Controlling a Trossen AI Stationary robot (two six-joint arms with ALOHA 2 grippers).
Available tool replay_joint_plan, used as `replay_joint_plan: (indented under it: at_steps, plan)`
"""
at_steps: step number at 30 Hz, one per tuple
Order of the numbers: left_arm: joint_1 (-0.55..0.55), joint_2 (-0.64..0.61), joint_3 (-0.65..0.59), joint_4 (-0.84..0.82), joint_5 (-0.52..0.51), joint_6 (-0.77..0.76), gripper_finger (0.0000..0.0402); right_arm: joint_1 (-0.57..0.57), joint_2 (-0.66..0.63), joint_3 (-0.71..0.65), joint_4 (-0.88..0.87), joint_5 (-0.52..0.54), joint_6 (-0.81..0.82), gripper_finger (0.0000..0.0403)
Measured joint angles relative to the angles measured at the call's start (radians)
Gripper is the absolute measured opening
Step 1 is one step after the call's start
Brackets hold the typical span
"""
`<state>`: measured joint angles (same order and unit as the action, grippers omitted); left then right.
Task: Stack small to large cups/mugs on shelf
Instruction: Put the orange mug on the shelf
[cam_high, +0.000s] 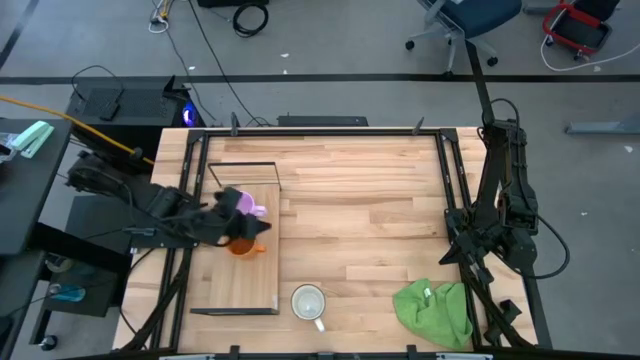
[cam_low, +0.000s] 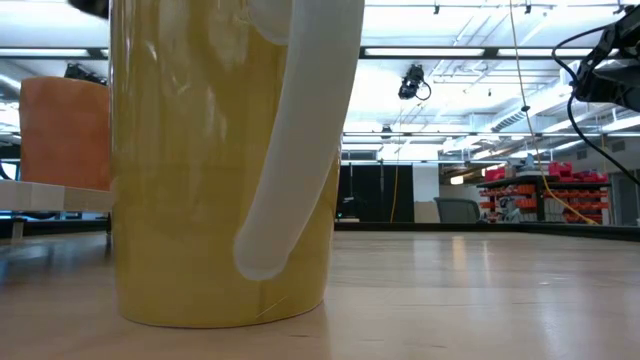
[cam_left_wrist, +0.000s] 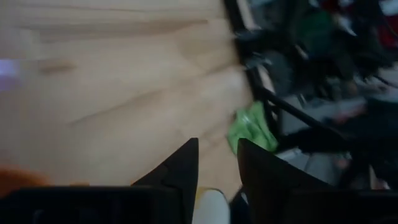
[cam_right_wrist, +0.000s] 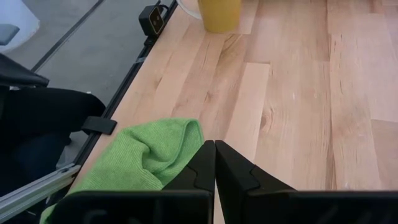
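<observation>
A light purple mug and an orange mug stand close together on the long wooden shelf at the table's left. My left gripper hovers over them, partly covering both; in the left wrist view it is open with nothing between the fingers. A larger mug, white inside and yellow outside, stands on the tabletop by the shelf's near right corner and fills the low view. My right gripper waits shut at the table's right side, above the green cloth.
A crumpled green cloth lies at the near right of the table. Black frame rails run along the table's left and right sides. Bare wood lies between the shelf and the right arm.
</observation>
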<state>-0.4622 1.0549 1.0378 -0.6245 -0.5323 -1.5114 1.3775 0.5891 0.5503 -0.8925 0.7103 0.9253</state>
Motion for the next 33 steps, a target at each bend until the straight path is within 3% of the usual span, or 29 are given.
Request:
replay_joint_plan:
  at_steps: [4, 14, 19, 26, 29, 33]
  plan:
    - [-0.004, 0.047, 0.000, 0.066, 0.053, 0.045, 0.0099, 0.000, 0.000, 0.000, 0.002, 0.000, 0.000, 0.0016]
    - [-0.026, 0.119, 0.000, -0.004, 0.124, -0.085, 0.0025, 0.000, 0.000, 0.000, 0.004, 0.004, 0.008, 0.0016]
    - [-0.027, 0.137, 0.001, -0.021, 0.138, -0.102, 0.0010, 0.000, 0.000, 0.000, 0.005, 0.081, -0.009, 0.0016]
    - [-0.065, 0.137, 0.143, -0.342, 0.136, -0.221, 0.0006, -0.001, 0.000, 0.000, 0.010, 0.186, 0.047, 0.0016]
    - [-0.088, 0.136, 0.208, -0.471, 0.090, -0.289, 0.0010, -0.001, 0.000, 0.000, 0.026, 0.226, 0.100, 0.0016]
    - [-0.117, 0.146, 0.247, -0.649, 0.073, -0.398, 0.0014, -0.030, 0.001, 0.008, 0.089, 0.248, 0.046, 0.0016]
